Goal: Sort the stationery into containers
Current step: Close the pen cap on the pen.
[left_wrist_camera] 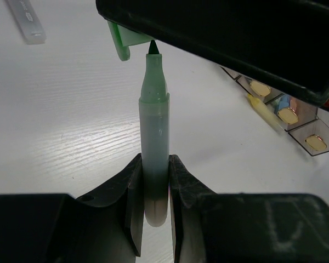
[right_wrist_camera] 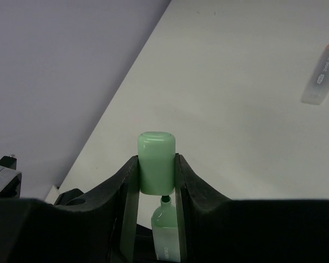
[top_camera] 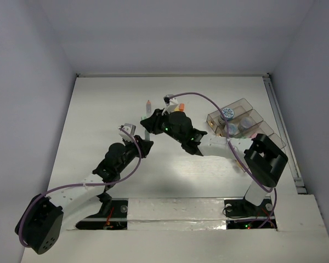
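My left gripper [left_wrist_camera: 155, 186] is shut on the barrel of an uncapped green pen [left_wrist_camera: 153, 137], tip pointing away from it. My right gripper [right_wrist_camera: 156, 175] is shut on the pen's green cap [right_wrist_camera: 156, 161], held just off the pen's tip [right_wrist_camera: 165, 230]; a small gap shows between them. In the top view the two grippers meet at mid table, left [top_camera: 137, 134] and right [top_camera: 153, 121]. The smoky organiser tray [top_camera: 257, 127] stands at the right and holds a blue-white tub [top_camera: 227, 113] and purple tubs [top_camera: 244, 124].
An orange-capped clear pen [top_camera: 148, 107] lies just beyond the grippers and shows in the right wrist view [right_wrist_camera: 323, 71]. Orange items [top_camera: 178, 107] lie behind the right gripper. A yellow pen [left_wrist_camera: 263, 112] lies beside the tray [left_wrist_camera: 312, 129].
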`<state>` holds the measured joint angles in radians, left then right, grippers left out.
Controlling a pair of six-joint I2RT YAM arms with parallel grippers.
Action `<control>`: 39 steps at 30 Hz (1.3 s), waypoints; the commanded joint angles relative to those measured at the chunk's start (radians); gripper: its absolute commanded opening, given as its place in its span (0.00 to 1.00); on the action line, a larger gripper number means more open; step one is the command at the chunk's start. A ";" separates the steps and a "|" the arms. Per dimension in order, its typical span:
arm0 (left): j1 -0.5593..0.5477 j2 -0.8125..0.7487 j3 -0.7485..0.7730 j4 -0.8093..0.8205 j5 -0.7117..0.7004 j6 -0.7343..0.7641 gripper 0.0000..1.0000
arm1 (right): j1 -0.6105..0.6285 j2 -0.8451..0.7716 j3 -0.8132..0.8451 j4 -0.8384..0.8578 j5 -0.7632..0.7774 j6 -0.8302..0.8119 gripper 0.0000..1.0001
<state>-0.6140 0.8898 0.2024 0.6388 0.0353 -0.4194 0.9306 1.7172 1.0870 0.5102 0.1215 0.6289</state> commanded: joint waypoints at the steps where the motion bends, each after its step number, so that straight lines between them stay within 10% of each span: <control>1: -0.001 -0.020 0.028 0.044 -0.006 0.007 0.00 | 0.007 0.009 0.001 0.089 0.032 -0.020 0.00; 39: -0.001 -0.106 0.000 0.042 -0.109 -0.051 0.00 | 0.145 0.016 -0.072 0.125 0.230 -0.098 0.00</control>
<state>-0.6163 0.8124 0.2020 0.5968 -0.0315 -0.4538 1.0435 1.7172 1.0325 0.6132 0.3298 0.5419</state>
